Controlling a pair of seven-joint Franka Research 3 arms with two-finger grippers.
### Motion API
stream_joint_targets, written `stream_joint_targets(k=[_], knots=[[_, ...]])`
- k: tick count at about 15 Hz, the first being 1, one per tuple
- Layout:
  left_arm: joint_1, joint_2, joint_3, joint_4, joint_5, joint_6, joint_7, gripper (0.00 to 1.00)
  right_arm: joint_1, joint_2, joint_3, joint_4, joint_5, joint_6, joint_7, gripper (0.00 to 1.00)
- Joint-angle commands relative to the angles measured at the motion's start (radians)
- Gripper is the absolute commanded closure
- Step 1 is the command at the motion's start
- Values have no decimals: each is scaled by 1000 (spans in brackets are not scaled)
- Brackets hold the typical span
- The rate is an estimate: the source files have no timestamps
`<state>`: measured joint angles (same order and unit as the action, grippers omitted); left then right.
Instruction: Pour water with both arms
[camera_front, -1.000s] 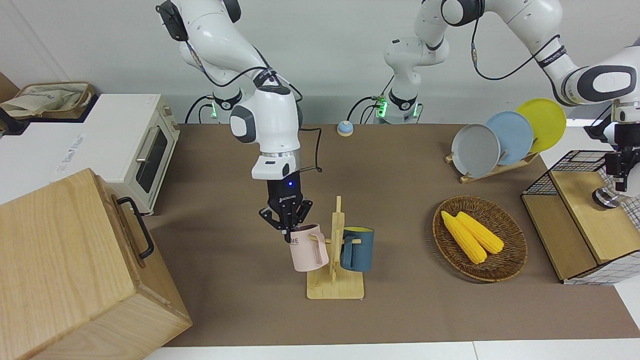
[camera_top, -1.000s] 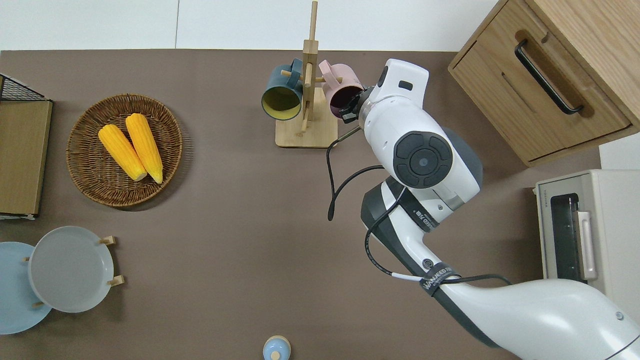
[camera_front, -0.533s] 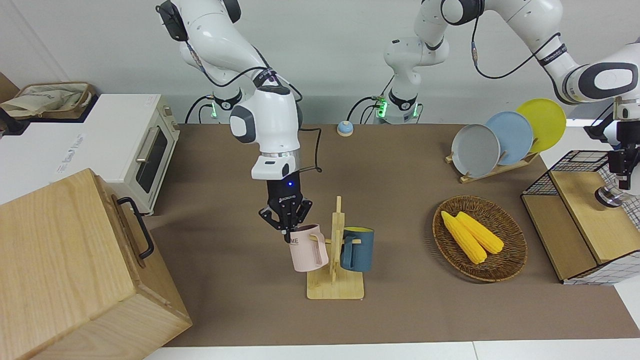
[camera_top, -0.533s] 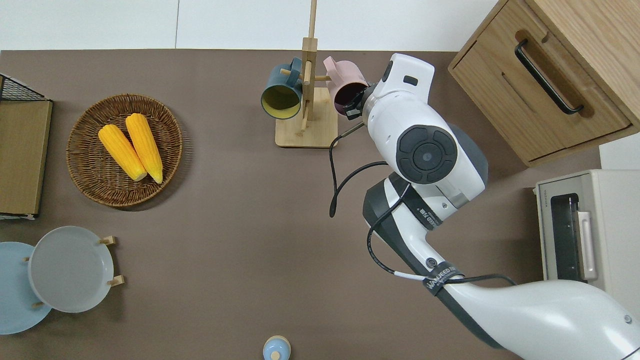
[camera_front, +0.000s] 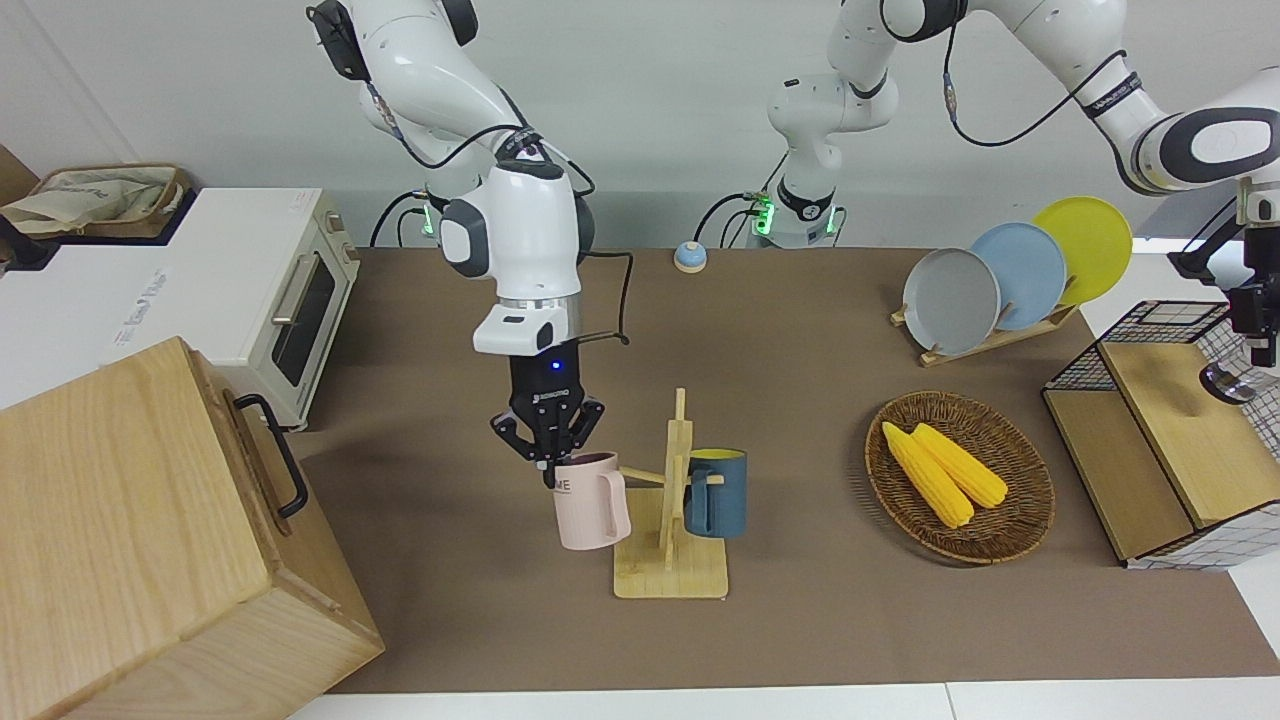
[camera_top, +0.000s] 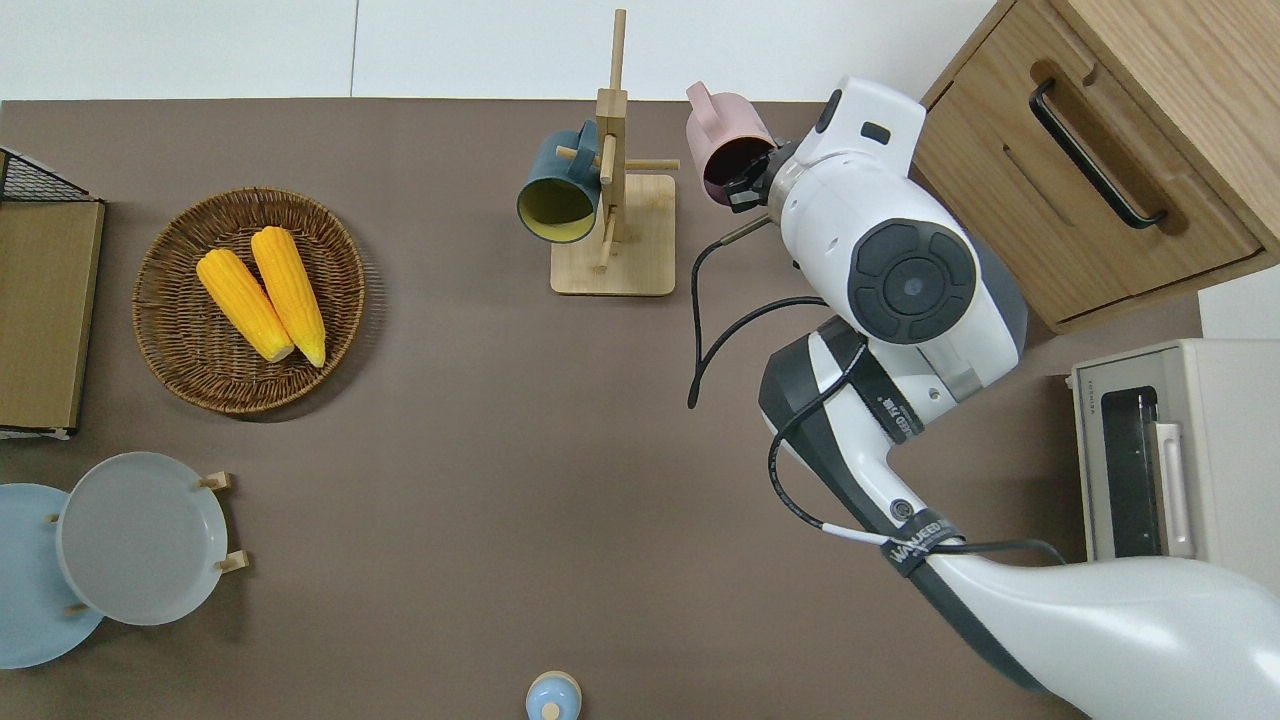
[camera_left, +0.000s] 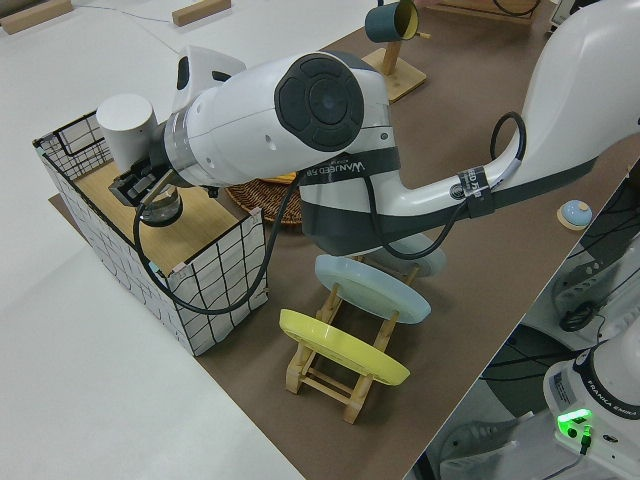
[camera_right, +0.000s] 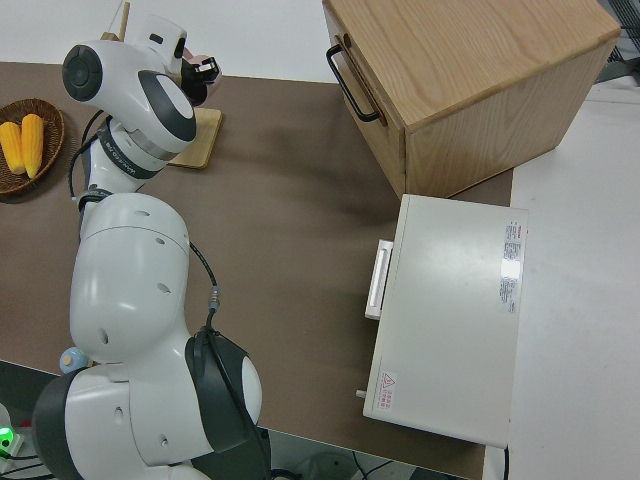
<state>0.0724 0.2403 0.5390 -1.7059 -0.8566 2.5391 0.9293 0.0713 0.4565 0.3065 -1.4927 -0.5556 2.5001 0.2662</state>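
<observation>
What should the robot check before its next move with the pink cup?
1. Right hand pinching the pink cup by its rim: ok.
2. Pink cup clear of its peg: ok.
3. Pink cup upright, mouth up: ok.
4. Blue cup hanging on the rack: ok.
5. Left hand holding the white container over the wire crate: ok.
6. Water in the white container: cannot tell.

My right gripper (camera_front: 546, 470) holds the pink mug (camera_front: 590, 512) just clear of the wooden mug stand (camera_front: 670, 520); its bare peg (camera_front: 640, 474) juts toward the mug. The wooden cabinet (camera_front: 150, 540) crowds the right arm's end of the table. Open brown tabletop (camera_top: 480, 420) lies nearer to me.
</observation>
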Motion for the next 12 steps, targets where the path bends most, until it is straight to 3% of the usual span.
stream_joint_targets(k=[1,4,8,12], knots=[[-5,-55,-1,9,79,-36,-91,976,-73,-19,54,-3,60,-24,-88,1000],[-11,-88,-13,9,181,-51,-213,976,-142,-33,108,-11,60,-50,-127,1000],[-45,-137,-22,9,332,-103,-384,976,-154,-59,109,-15,106,-84,-125,1000],[-45,-171,-77,11,448,-131,-524,976,-153,-108,97,-78,146,-185,-108,1000]])
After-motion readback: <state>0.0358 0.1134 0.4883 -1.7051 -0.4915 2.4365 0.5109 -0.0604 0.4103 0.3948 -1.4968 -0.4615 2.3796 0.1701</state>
